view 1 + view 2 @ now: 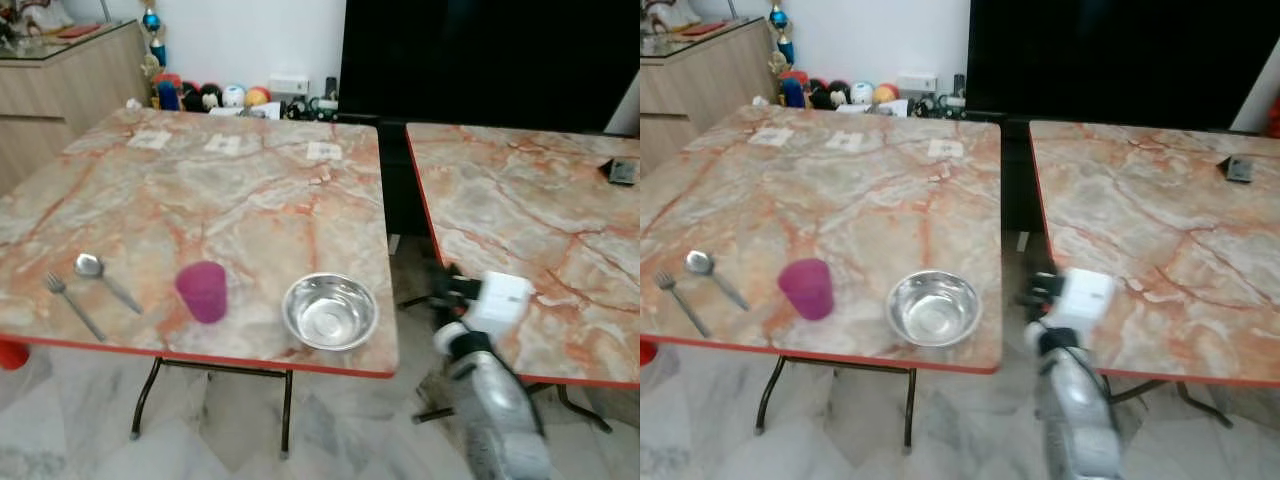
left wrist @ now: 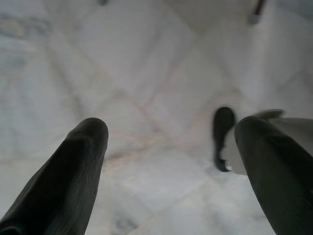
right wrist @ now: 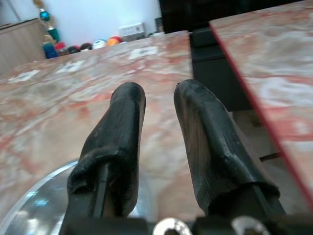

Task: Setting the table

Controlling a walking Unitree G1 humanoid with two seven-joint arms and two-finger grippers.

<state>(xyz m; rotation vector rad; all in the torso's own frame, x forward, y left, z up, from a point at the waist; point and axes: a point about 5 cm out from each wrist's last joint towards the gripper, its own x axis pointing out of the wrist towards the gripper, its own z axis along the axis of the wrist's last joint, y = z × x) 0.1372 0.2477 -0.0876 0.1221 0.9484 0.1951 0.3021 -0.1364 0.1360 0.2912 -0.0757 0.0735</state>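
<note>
On the left marble table (image 1: 250, 190), near its front edge, lie a fork (image 1: 72, 303) and a spoon (image 1: 100, 275). To their right stand a pink cup (image 1: 202, 291) and a steel bowl (image 1: 330, 311). My right gripper (image 1: 447, 288) hovers over the gap between the two tables, just right of the bowl. In the right wrist view the gripper (image 3: 160, 90) has its fingers a narrow gap apart with nothing between them, and the bowl's rim (image 3: 34, 200) lies below it. My left gripper (image 2: 171, 126) hangs wide open over the floor.
A second marble table (image 1: 520, 210) stands to the right with a small dark object (image 1: 622, 171) at its far edge. Behind are a black screen (image 1: 480, 60), toys (image 1: 215, 95) along the wall and a wooden cabinet (image 1: 60, 90). Paper slips (image 1: 222, 144) lie on the left table's far side.
</note>
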